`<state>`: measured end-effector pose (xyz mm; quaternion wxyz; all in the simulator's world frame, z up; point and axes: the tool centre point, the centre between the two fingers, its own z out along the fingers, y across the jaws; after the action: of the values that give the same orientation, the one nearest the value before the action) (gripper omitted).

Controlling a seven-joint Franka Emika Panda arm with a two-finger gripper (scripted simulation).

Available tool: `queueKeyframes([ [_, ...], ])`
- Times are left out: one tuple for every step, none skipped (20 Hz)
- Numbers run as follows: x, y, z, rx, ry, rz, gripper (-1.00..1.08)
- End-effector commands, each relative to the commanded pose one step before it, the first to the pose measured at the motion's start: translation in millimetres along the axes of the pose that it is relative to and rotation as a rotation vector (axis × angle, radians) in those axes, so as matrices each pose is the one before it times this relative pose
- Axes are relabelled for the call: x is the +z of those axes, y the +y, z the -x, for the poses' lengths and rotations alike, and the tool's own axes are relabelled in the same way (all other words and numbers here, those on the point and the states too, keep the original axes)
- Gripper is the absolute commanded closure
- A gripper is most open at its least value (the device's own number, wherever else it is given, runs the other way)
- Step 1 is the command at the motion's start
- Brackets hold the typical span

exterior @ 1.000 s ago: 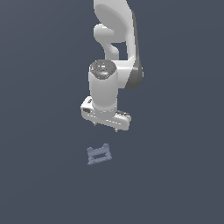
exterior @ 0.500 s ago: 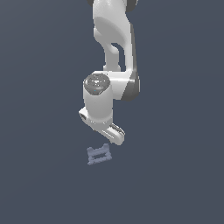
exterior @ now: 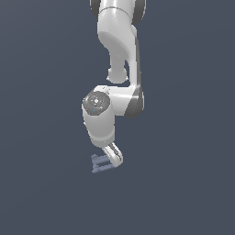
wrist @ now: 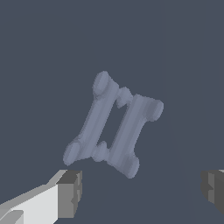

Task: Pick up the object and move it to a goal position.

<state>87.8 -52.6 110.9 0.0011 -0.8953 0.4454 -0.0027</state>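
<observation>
The object [exterior: 98, 164] is a small pale blue-grey ladder-shaped piece with pronged ends, lying flat on the dark floor. In the wrist view the object [wrist: 113, 124] lies tilted, just beyond the fingertips and not between them. My gripper [exterior: 113, 158] hangs low over the floor, right beside the object on the exterior view's right and partly covering it. In the wrist view the gripper [wrist: 142, 192] is open and empty, its two grey pads [wrist: 70, 193] wide apart.
The white arm [exterior: 120, 55] rises from the gripper to the top of the exterior view. The dark blue-grey floor [exterior: 183, 183] fills the rest of both views.
The arm has come down and turned its wrist; the gripper has dropped from well above the object to just beside it near the floor. The object has not moved.
</observation>
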Motion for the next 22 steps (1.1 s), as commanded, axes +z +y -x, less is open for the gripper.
queueKeyframes([
  [6.80, -3.28, -5.60, 0.07516, -0.00121, 0.00068, -0.92],
  [2.72, -1.41, -2.00, 0.02913, -0.00040, 0.00034, -0.92],
  [2.71, -1.44, -1.89, 0.02869, -0.00034, 0.00035, -0.92],
  [2.60, -1.41, -1.73, 0.02732, -0.00028, 0.00034, -0.92],
  [2.47, -1.37, -1.56, 0.02575, -0.00022, 0.00033, -0.92],
  [2.34, -1.31, -1.40, 0.02419, -0.00018, 0.00031, -0.92],
  [2.20, -1.26, -1.24, 0.02264, -0.00014, 0.00030, -0.92],
  [2.07, -1.19, -1.11, 0.02112, -0.00010, 0.00028, -0.92],
  [1.93, -1.12, -0.99, 0.01960, -0.00007, 0.00026, -0.92],
  [1.80, -1.05, -0.88, 0.01810, -0.00005, 0.00024, -0.92],
  [1.66, -0.97, -0.77, 0.01661, -0.00003, 0.00022, -0.92],
  [1.52, -0.89, -0.67, 0.01513, -0.00002, 0.00020, -0.92],
  [1.38, -0.81, -0.58, 0.01365, 0.00000, 0.00018, -0.92],
  [1.23, -0.73, -0.50, 0.01220, 0.00000, 0.00016, -0.92],
  [1.09, -0.64, -0.42, 0.01074, 0.00001, 0.00014, -0.92],
  [0.95, -0.56, -0.35, 0.00929, 0.00001, 0.00012, -0.92],
  [0.80, -0.47, -0.29, 0.00786, 0.00001, 0.00010, -0.92],
  [0.66, -0.39, -0.23, 0.00642, 0.00001, 0.00008, -0.92],
  [0.51, -0.30, -0.17, 0.00498, 0.00001, 0.00007, -0.92],
  [0.37, -0.22, -0.12, 0.00355, 0.00001, 0.00005, -0.92],
  [0.22, -0.13, -0.07, 0.00213, 0.00001, 0.00003, -0.92],
  [0.07, -0.05, -0.01, 0.00069, 0.00000, 0.00001, -0.92],
])
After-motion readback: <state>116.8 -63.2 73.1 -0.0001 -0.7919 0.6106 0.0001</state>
